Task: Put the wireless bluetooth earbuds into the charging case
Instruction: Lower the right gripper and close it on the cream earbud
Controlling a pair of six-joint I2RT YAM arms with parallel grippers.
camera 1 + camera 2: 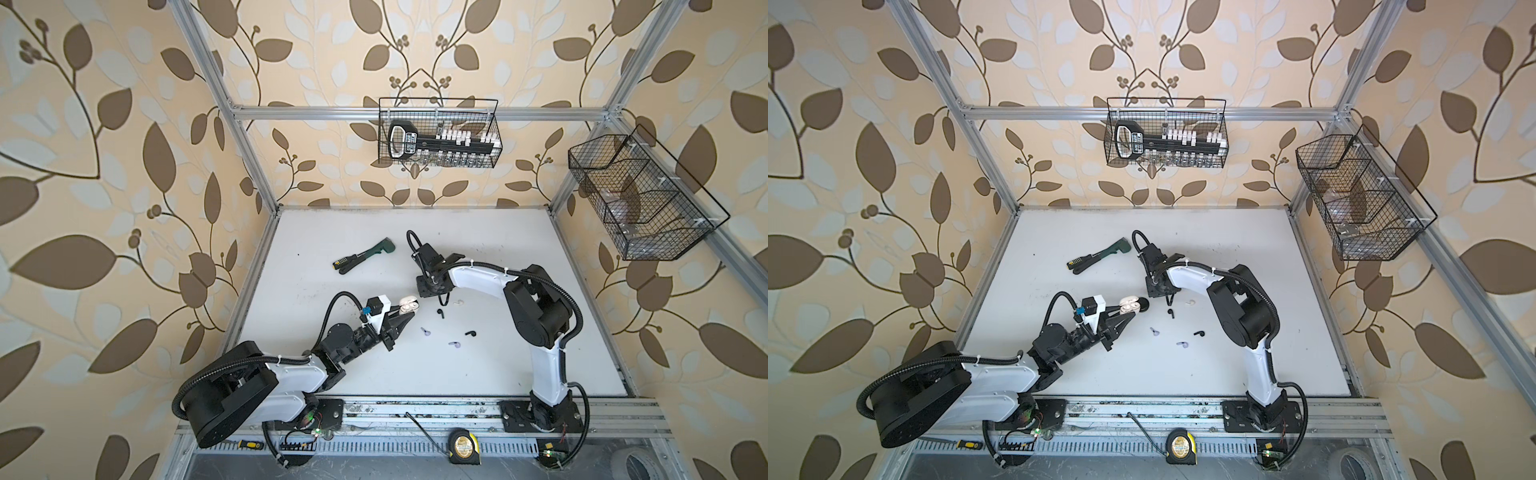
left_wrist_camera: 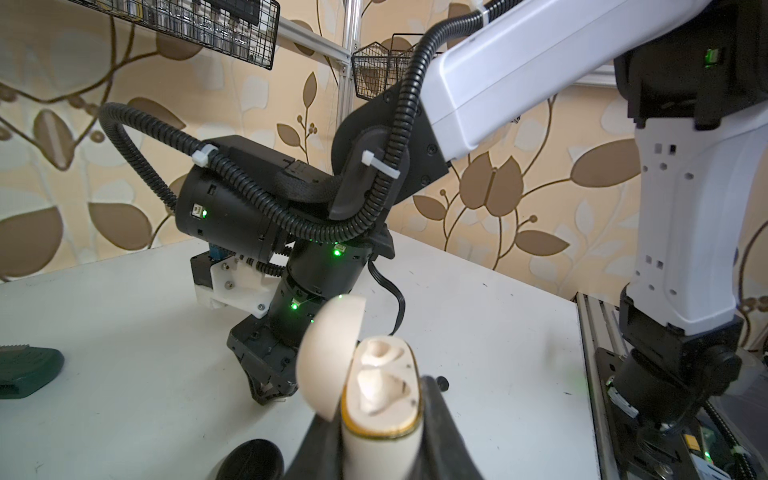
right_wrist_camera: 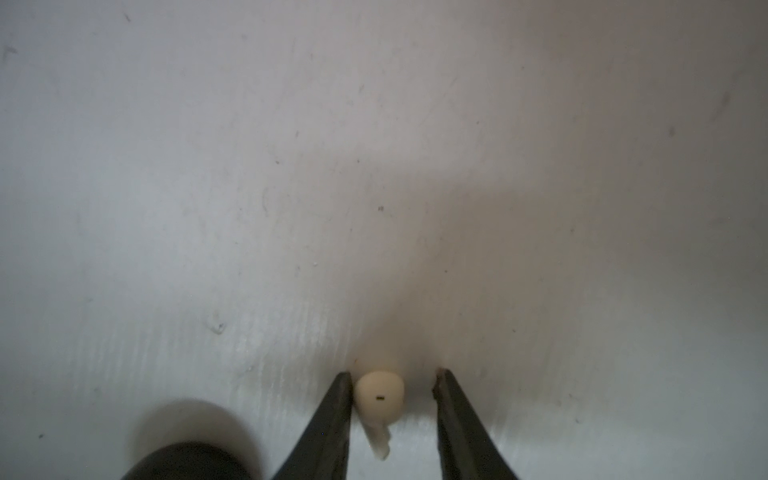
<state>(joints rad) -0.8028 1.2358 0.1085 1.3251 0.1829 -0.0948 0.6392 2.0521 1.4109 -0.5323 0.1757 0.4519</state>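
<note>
Now the left hand (image 2: 380, 436) grips the open charging case (image 2: 382, 386) — the right hand (image 3: 392, 374), partly open, sits around a white earbud (image 3: 379, 395) on the bench (image 3: 374, 166), touching it on one side.

There are two white earbuds (image 1: 458, 302) (image 3: 380, 397), two black earbuds (image 1: 439, 312) (image 1: 470, 333), two lilac earbuds (image 1: 424, 331) (image 1: 454, 344), one cream charging case (image 1: 409, 307) and two wire baskets (image 1: 440, 161) (image 1: 665, 241).

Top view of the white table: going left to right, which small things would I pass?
Green-handled hand tool → open cream plastic charging case → lilac plastic earbud → black plastic earbud → second lilac earbud → second black earbud. I left out the white earbud because it is almost level, left to right, with the second lilac one.
</note>
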